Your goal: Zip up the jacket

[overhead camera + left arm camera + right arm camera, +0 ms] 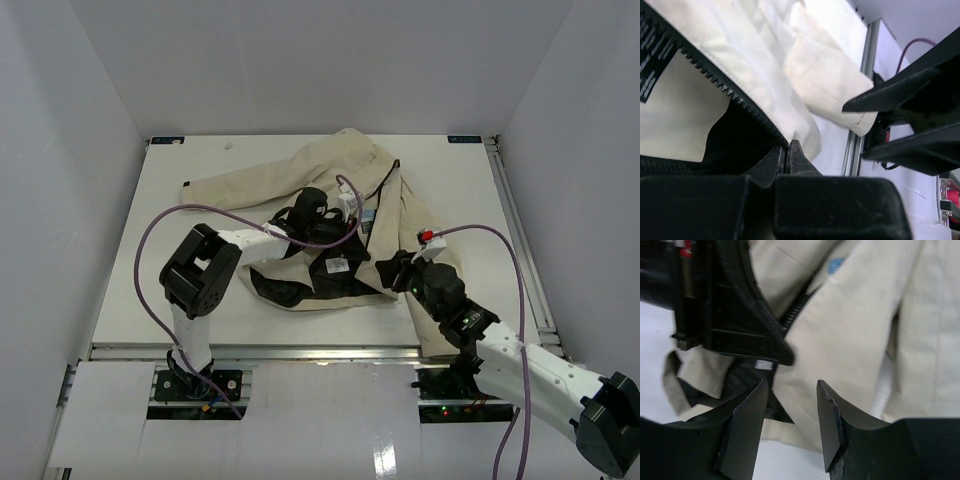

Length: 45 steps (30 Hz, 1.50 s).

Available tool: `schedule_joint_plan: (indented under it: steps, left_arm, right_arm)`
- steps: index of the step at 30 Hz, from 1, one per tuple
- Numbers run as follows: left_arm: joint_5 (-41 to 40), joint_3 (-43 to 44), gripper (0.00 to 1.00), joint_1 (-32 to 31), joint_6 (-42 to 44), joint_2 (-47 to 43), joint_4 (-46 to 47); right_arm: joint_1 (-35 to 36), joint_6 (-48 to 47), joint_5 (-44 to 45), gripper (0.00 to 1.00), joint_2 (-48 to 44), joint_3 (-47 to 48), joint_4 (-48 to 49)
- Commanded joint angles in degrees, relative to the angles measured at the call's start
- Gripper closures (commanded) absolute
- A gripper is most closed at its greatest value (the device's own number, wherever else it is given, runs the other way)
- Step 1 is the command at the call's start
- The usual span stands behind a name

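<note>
The jacket [300,175] lies rumpled on the surface [200,160], from centre toward 12 o'clock. The left end effector [787,155] is closed at the zipper teeth [715,76]. The right end effector [790,420], at 4 o'clock, stands open over fabric.

The left black two-finger gripper [788,156] has its jaws pressed tight together. The right black two-finger gripper [791,415], pointing toward it, stands with jaws parted.
</note>
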Motion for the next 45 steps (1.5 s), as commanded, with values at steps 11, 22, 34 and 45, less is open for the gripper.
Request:
schedule_joint_plan:
  steps: [11, 22, 34, 45]
  left_arm:
    - [3.70, -5.73, 1.00, -0.55, -11.50, -8.92, 15.05]
    - [4.46, -7.47, 1.00, -1.32, -14.59, -10.57, 19.56]
    - [5.83, -8.55, 1.00, -1.43, -13.03, -11.46, 17.26]
    - [3.53, -7.81, 1.00, -1.43, -7.34, -11.12, 12.03]
  right_arm:
    - [0.90, -3.86, -12.19, 0.51, 2.46, -4.42, 18.37]
    - [0.92, -4.14, -9.26, 0.51, 9.07, -2.40, 20.20]
    - [1.07, -4.22, -8.87, 0.52, 8.20, -4.24, 21.58]
    - [1.16, -2.57, 3.60, 0.40, -8.94, -6.63, 10.30]
